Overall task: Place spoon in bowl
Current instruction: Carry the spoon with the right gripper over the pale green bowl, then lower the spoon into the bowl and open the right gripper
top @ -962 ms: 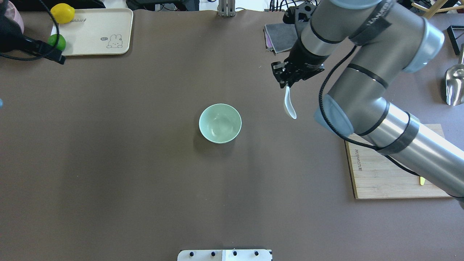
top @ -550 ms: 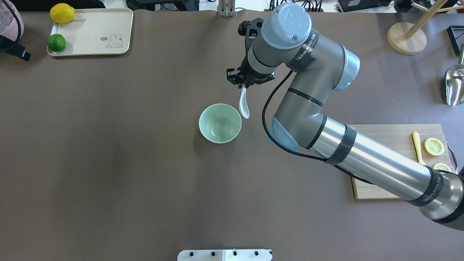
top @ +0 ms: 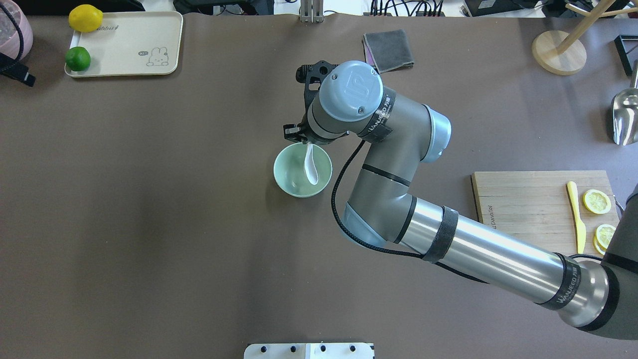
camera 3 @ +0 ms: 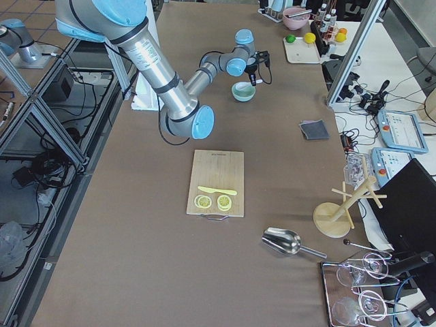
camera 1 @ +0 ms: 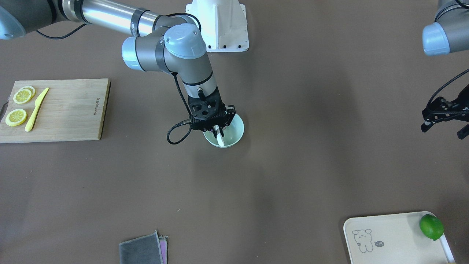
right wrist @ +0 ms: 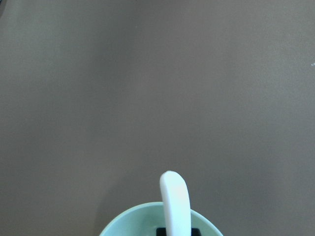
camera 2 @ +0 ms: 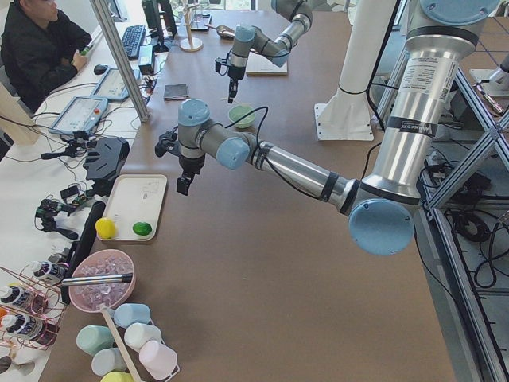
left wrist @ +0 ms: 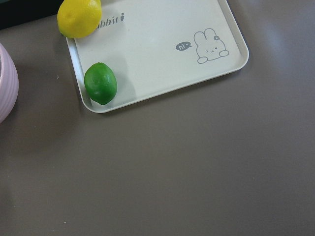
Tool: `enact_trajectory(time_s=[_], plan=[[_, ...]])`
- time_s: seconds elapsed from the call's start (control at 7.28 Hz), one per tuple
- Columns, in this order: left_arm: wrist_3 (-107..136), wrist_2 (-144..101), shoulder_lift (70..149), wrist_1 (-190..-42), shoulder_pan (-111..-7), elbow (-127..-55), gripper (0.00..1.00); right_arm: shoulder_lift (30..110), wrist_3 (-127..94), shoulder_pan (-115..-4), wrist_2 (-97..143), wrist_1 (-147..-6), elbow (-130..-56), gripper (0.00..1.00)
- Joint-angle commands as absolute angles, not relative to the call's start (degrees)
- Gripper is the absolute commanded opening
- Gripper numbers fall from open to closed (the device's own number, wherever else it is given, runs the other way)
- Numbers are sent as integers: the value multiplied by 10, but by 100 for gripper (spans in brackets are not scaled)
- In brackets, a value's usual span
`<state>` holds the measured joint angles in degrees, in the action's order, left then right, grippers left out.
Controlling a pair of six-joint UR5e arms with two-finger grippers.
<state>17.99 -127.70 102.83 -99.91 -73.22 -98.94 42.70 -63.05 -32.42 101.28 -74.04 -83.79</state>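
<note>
The pale mint-green bowl (top: pixel 287 175) stands mid-table. My right gripper (top: pixel 307 141) is shut on the handle of the white spoon (top: pixel 312 170). The spoon hangs scoop-down over the inside of the bowl. In the front-facing view the gripper (camera 1: pixel 217 128) sits just above the bowl (camera 1: pixel 236 129) with the spoon (camera 1: pixel 220 138) reaching into it. The right wrist view shows the spoon (right wrist: pixel 174 201) above the bowl's rim (right wrist: pixel 123 223). My left gripper (camera 1: pixel 443 128) is open and empty, far off to my left near the tray.
A cream tray (top: pixel 129 47) with a lemon (top: pixel 85 18) and a lime (top: pixel 78 59) lies far left. A grey cloth (top: pixel 389 50) lies behind the bowl. A wooden board (top: pixel 528 219) with a yellow knife (top: pixel 575 214) and lemon slices lies at right.
My right arm has swung left with the spoon, from right of the bowl to over it, and the scoop now hangs inside the rim. The left gripper has drawn back out of the top-left corner.
</note>
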Motion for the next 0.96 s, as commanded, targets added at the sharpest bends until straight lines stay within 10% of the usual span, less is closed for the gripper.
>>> enact_trajectory(time_s=[0.0,0.82], plan=[[181,-1277,1029,-999,-732,-984,98,432,-631,-297,973,-739,-838,0],[181,-1277,1029,-1001,-732,-977,98,430,-629,-288,943,-735,-837,0]])
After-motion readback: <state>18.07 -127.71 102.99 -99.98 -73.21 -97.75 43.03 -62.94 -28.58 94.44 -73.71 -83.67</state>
